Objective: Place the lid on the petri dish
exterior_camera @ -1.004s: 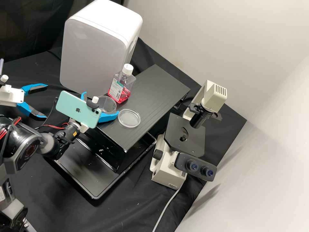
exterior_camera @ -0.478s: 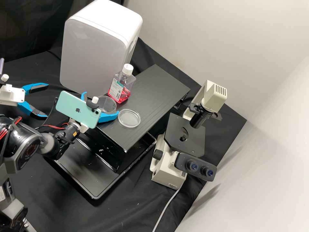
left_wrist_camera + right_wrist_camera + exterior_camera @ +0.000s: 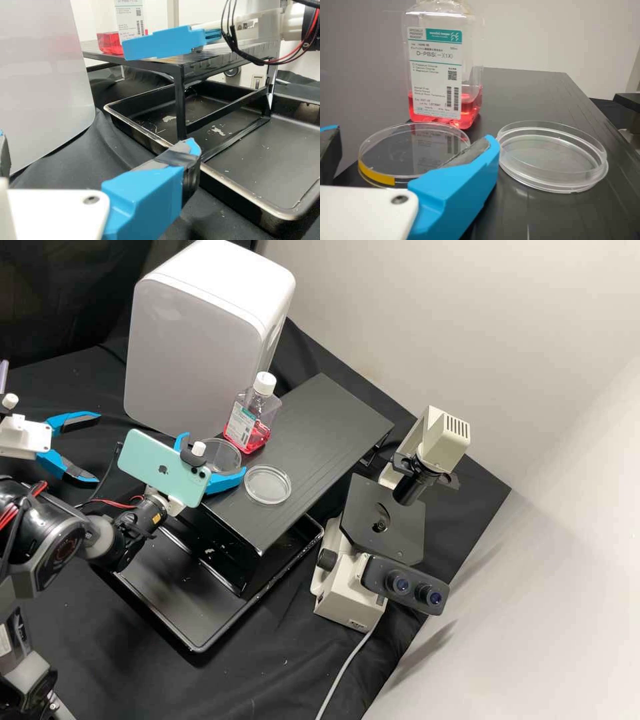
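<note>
The clear round plastic lid with a yellow strip on its rim is laid flat on the black raised shelf, at the shelf's end nearest to the arms. It is found between the two blue fingers of the right gripper, which are spread wide around it. One pad is seen just beside the rim, but contact cannot be told; the other finger is kept apart from it. As the lid is round, no long axis is shown. The yellow strip is turned toward the gripper's wrist. The clear round plastic petri dish is placed just beside the lid. Behind both, the clear bottle of pink liquid is stood upright. The left gripper is held off the shelf, above the black bench, its fingers wide apart and holding nothing.
</note>
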`<state>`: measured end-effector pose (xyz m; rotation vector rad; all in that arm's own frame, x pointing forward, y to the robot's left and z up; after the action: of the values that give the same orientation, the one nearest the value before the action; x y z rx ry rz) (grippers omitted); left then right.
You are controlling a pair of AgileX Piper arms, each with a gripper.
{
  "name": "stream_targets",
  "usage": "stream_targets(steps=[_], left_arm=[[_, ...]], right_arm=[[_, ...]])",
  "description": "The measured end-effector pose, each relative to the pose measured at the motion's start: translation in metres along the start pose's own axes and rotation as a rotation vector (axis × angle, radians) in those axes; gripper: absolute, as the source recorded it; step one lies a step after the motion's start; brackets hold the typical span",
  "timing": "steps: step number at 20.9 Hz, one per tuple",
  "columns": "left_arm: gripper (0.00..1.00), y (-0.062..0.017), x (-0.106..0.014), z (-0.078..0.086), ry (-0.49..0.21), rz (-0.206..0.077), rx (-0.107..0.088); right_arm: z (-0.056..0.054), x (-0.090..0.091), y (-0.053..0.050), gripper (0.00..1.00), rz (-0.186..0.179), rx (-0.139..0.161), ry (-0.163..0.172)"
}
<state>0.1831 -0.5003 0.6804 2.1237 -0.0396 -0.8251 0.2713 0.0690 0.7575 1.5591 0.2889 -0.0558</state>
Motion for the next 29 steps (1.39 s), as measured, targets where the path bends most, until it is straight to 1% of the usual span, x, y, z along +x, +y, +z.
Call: stream_targets(steps=[3, 14, 15, 24, 26, 29], left_arm=[[1.0, 0.0, 0.0, 0.0, 0.0, 0.0, 0.0], [1.0, 0.0, 0.0, 0.0, 0.0, 0.0, -0.002], [1.0, 0.0, 0.0, 0.0, 0.0, 0.0, -0.007], [1.0, 0.0, 0.0, 0.0, 0.0, 0.0, -0.007], [1.0, 0.0, 0.0, 0.0, 0.0, 0.0, -0.007], [1.0, 0.0, 0.0, 0.0, 0.0, 0.0, -0.007]], right_arm=[[0.0, 0.0, 0.0, 0.0, 0.0, 0.006, 0.0], [0.0011, 0.0, 0.0011, 0.0, 0.004, 0.011, -0.004], [0.0011, 0.0, 0.0011, 0.0, 0.004, 0.016, -0.004], [0.001, 0.0, 0.0011, 0.0, 0.005, 0.016, -0.003], [0.0003, -0.0016, 0.0018, 0.0, 0.009, 0.016, 0.001], [-0.0013, -0.0094, 0.0038, 0.0, 0.016, 0.016, 0.007]])
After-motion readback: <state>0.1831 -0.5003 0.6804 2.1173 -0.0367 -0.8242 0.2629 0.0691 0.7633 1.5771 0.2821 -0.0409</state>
